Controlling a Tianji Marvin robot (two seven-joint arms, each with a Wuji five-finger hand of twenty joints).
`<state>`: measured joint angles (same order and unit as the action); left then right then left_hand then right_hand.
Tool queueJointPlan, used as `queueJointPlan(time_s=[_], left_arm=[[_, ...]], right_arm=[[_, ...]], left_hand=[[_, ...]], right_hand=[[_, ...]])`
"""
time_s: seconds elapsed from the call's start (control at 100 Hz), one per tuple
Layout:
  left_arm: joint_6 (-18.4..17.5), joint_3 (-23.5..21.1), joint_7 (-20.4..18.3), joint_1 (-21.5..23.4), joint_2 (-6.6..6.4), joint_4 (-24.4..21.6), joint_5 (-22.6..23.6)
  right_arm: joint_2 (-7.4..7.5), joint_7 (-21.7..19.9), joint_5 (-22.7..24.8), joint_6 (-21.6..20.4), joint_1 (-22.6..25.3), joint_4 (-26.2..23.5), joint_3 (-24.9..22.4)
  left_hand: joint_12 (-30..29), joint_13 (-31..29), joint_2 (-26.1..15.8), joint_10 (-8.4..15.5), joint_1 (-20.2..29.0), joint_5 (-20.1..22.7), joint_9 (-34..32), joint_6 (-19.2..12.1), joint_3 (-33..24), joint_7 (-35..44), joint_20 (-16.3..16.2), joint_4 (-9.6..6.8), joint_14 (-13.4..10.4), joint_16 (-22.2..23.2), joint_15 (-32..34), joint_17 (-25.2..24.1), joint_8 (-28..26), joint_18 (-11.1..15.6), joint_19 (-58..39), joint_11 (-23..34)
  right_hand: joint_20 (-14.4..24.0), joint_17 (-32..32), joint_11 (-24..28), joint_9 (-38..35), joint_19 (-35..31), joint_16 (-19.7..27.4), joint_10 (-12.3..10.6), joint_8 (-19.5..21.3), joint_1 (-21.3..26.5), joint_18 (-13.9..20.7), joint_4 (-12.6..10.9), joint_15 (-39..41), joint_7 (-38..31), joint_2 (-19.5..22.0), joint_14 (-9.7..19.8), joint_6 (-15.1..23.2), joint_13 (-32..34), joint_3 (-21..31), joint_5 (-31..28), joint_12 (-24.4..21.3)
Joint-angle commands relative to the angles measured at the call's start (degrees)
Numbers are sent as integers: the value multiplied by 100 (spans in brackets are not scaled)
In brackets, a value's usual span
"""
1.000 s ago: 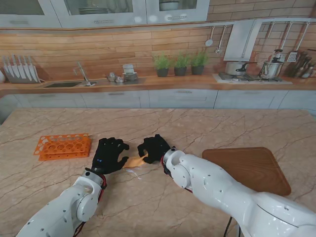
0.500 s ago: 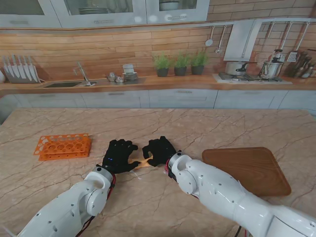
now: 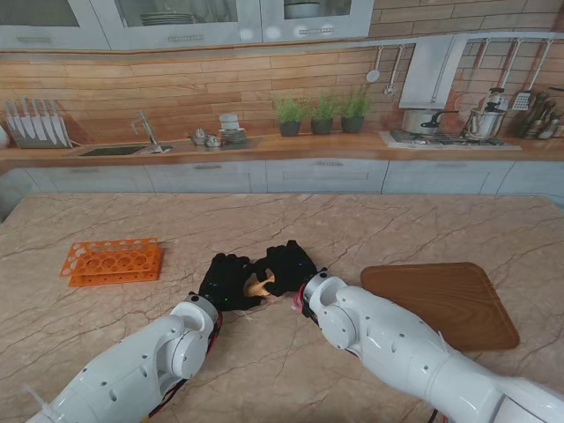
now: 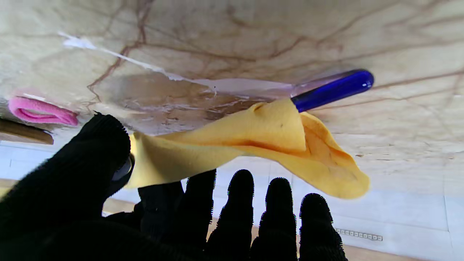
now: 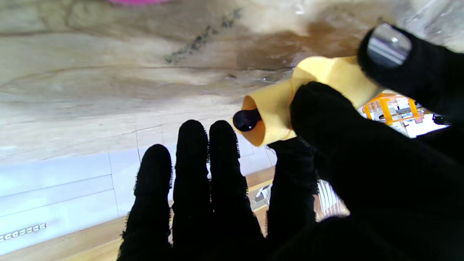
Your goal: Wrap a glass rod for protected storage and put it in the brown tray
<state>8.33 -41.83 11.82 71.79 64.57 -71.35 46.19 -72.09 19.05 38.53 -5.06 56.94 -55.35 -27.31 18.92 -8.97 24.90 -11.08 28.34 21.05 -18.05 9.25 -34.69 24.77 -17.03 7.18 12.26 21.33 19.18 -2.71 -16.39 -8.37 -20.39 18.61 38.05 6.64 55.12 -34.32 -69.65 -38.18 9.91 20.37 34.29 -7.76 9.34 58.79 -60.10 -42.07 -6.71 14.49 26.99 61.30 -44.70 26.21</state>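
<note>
So the big picture: marble-look table, smooth and veined, with the brown tray sitting flat off to my right, wood-grained, rounded corners, nothing in it yet. An orange rack is well off to my left.

Both my hands meet in the middle, right in front of me. My right hand is the nearer one to the tray, so I'd guess it does the carry over. It's got thumb and a finger closed on the yellow cloth, which is curled into a tube around the glass rod. My left hand is open, with the other end of the cloth just against the thumb, rest of the fingers fairly straight.

The rod is dark blue, glossy, rounded tip, long axis running roughly left-right between my hands. One end still pokes out bare. Cloth is soft, floppy, loose flap hanging free, so the wrap isn't done.

There's also a little pink band on the table nearby.
</note>
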Motion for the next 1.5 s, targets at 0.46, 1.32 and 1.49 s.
queueJointPlan(time_s=[0.46,1.32,1.49], left_arm=[[214,132,159,-5,253,293,-541],[-140,218,695,24,429,556,-775],[-306,171,726,47,457,568,-903]], right_arm=[[132,-39,180,10,185,-394,-164],[199,-13,278,34,315,-576,-293],[238,-36,315,48,392,-694,-369]], left_hand=[[106,309,-865,5,823,77,117,-267,-344,691,70,-228,-41,11,286,48,-373,217,-196,326],[698,-2670,-1801,-27,4563,1318,-4212,-487,3490,2871,-1068,-160,468,176,1622,863,-608,112,-3559,1902],[1180,-3299,-1794,50,4563,1219,-4125,-481,3410,2969,-1154,-186,890,327,2100,1508,-621,-788,-3680,2678]], right_hand=[[70,-9,19,-121,-152,62,32,163,221,-100,-141,-60,-275,145,-33,79,96,327,-257,44],[65,-9,-12,-125,-155,62,54,217,196,-100,-131,-66,-250,197,-31,172,96,263,-218,52],[64,-10,-28,-132,-155,65,105,251,195,-100,-128,-70,-239,243,-48,251,120,209,-166,51]])
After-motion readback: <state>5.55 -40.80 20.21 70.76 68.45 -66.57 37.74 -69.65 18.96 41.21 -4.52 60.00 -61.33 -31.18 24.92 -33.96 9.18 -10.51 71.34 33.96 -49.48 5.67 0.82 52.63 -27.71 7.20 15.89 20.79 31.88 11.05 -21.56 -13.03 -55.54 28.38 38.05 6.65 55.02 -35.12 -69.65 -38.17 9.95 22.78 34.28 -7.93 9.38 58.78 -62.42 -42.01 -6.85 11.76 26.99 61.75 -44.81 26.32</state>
